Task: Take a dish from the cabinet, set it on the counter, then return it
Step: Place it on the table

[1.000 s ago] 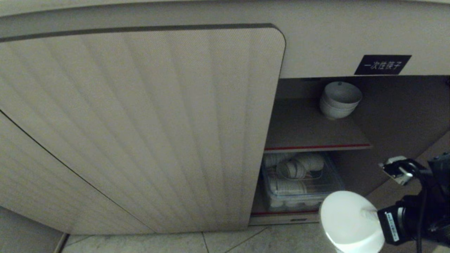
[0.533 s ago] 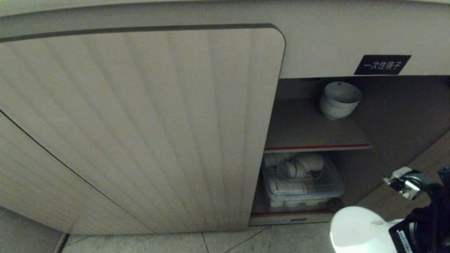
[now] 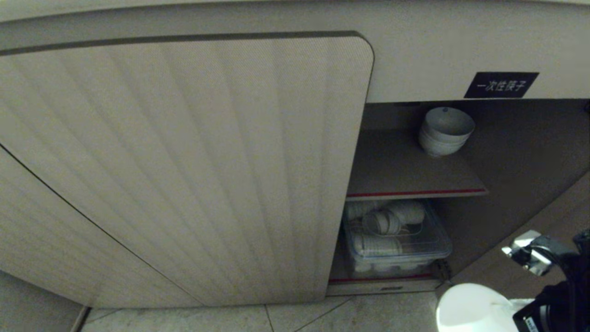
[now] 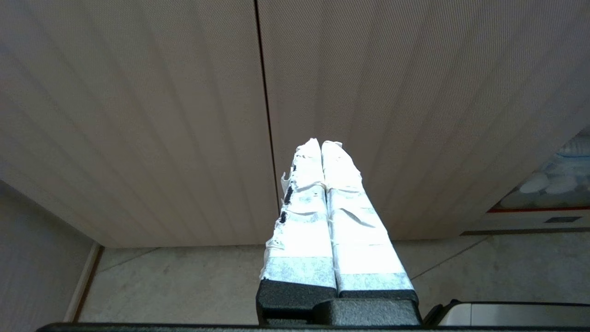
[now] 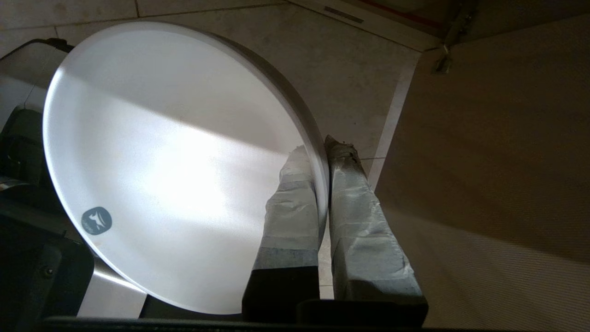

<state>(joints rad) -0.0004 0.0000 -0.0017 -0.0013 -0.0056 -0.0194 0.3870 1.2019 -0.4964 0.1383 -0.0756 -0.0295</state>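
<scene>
Head view: the beige ribbed-door cabinet [image 3: 184,170] is seen with its opening at 3 o'clock under a black white-lettered label [image 3: 501,85], a stack of white bowls [image 3: 445,131] is set on the red-edged inner shelf [image 3: 415,193], a clear plastic bin of white crockery [image 3: 396,244] is lodged beneath it, and the round white ceramic dish [image 3: 470,309] is held at 5 o'clock over the tiled floor [image 3: 276,320]. Left wrist view: the left gripper [image 4: 321,144] is shown with white-taped fingers pressed together before the ribbed door. Right wrist view: the dish's rim is pinched between the taped fingers [image 5: 355,207] of the right gripper [image 5: 318,145], outside the cabinet.
</scene>
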